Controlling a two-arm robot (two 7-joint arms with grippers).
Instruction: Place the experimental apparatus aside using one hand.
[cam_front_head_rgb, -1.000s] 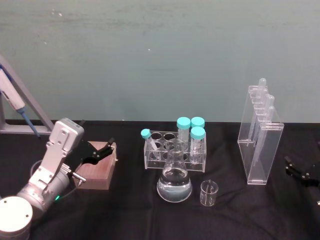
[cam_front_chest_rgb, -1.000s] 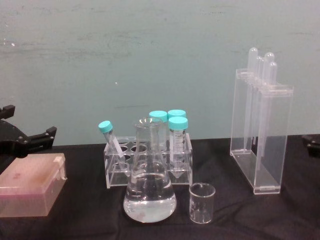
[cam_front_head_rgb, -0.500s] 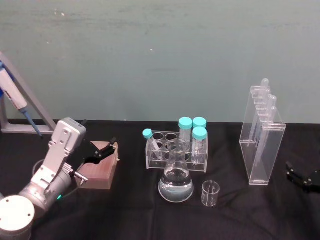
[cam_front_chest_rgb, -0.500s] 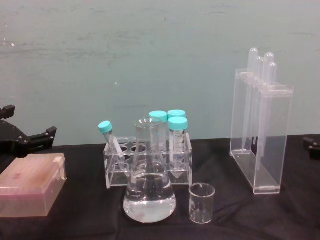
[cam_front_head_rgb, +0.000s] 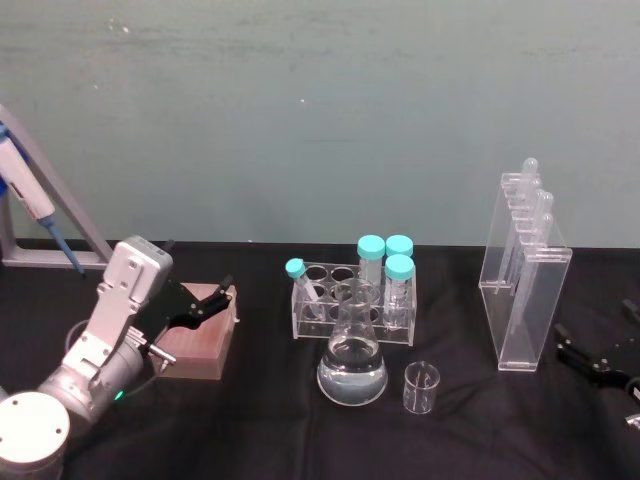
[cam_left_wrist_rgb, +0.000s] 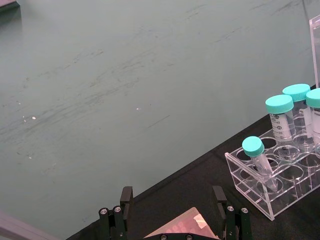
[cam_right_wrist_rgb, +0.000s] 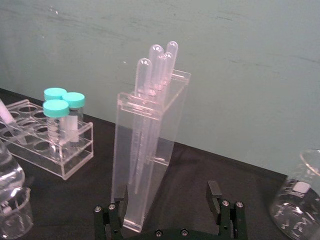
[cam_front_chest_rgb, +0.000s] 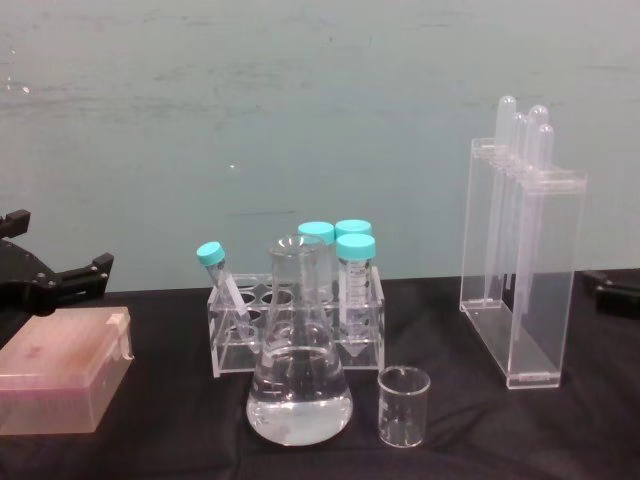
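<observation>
the black two-fingered left gripper (cam_front_head_rgb: 212, 298) hung over a pink plastic box (cam_front_head_rgb: 195, 345), fingers apart. to its right stood a clear tube rack (cam_front_head_rgb: 350, 300), a liquid-filled conical flask (cam_front_head_rgb: 351, 365) and a small glass beaker (cam_front_head_rgb: 420, 388). the tall acrylic pipette stand (cam_front_head_rgb: 522, 290) stood just ahead of the black right gripper (cam_right_wrist_rgb: 167, 207), whose fingers were spread; it had edged nearer. bare black table (cam_front_head_rgb: 480, 430) lay around. the tube labels were unreadable.

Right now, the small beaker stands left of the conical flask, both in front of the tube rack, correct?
No. The head view shows the small beaker right of the conical flask; both do stand in front of the tube rack.
</observation>
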